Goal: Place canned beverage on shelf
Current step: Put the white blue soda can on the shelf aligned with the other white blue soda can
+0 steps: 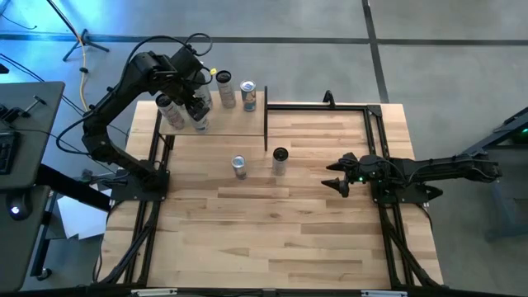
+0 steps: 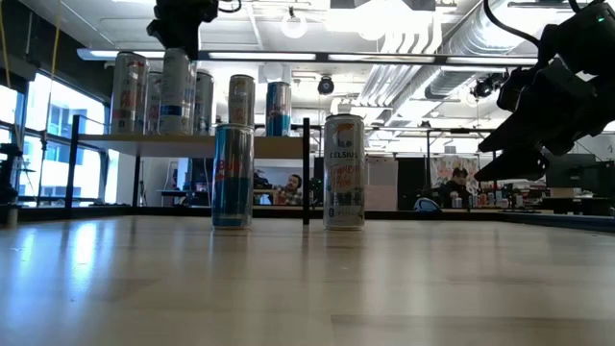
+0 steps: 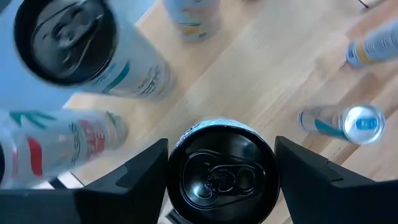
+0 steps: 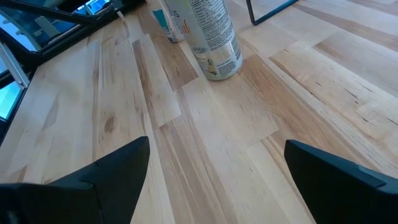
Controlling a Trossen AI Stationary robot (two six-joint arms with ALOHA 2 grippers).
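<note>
A can reading CELSIUS (image 2: 344,171) is standing upright on the table (image 1: 313,231), beside a blue-and-silver can (image 2: 232,176) whose label is unreadable. On the shelf (image 1: 235,124), a black-topped can (image 3: 222,176) is standing upright, its long axis vertical. The left tool (image 3: 221,177) is straddling it, fingers just beside its sides; contact is unclear. The right tool (image 1: 340,175) is hanging open and empty over the table.
</note>
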